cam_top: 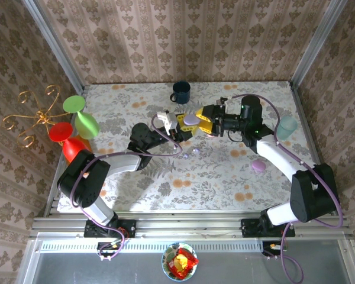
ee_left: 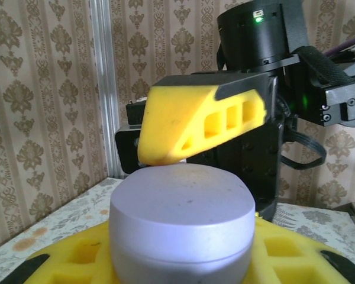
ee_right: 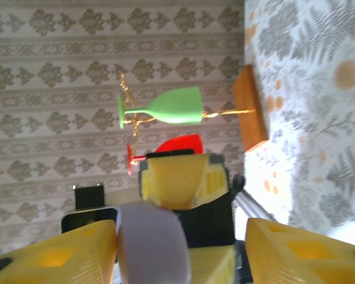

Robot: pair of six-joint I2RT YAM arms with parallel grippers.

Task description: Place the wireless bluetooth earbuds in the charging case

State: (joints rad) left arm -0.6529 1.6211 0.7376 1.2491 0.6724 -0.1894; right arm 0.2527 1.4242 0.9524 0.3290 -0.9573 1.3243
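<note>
The lilac case (ee_left: 180, 225) is seen to be smooth, matt plastic, the yellow claw fingers (ee_left: 189, 121) are finished matt and faintly rough, and the desk (cam_top: 225, 177) is covered with a matt floral print.

Robotics laboratory test cell: aluminium-profile frame (cam_top: 52, 44), wallpaper-patterned wall panels (cam_top: 183, 35), floral-print tabletop (cam_top: 213, 177), left arm (cam_top: 121, 161) and right arm (cam_top: 278, 157) bolted to mounting rail (cam_top: 189, 223).

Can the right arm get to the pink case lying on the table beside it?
Probably yes. The pink case lies uncovered beside the right forearm. The right gripper stands open around the lilac case that the left gripper holds, so it must back off first.
</note>
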